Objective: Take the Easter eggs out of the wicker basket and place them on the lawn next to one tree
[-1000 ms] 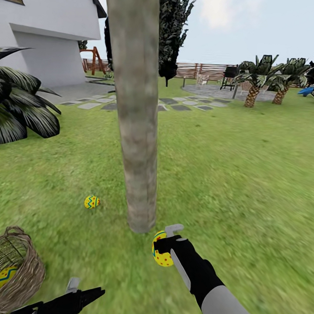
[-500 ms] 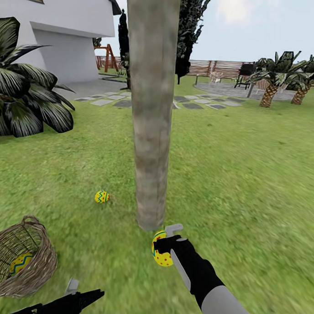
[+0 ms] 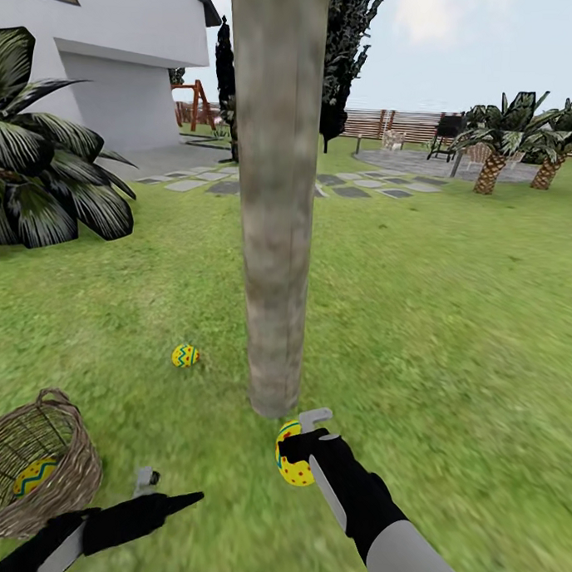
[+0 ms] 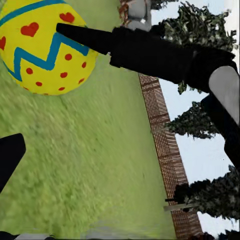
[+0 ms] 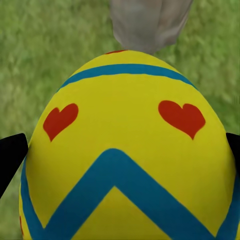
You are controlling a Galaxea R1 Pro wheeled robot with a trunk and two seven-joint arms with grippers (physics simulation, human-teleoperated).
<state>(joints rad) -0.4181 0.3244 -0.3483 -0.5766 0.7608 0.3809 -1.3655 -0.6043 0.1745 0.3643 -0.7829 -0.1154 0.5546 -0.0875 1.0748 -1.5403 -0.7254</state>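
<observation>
While the right gripper (image 3: 300,445) pinches an Easter egg (image 3: 291,463) between its fingers beside the tree (image 3: 276,236), lower it gently onto the lawn (image 3: 417,342) before letting go; the left gripper (image 3: 164,501) looks spread, empty.

my right arm: reaches forward and low, grey forearm, black wrist | my right claw (image 3: 299,453): clamped on an egg (image 3: 290,464), fingers on either side of it | my left arm: low, angled toward the right | my left claw (image 3: 170,491): jaws parted, nothing between them, black fingers (image 4: 125,47) spread
</observation>
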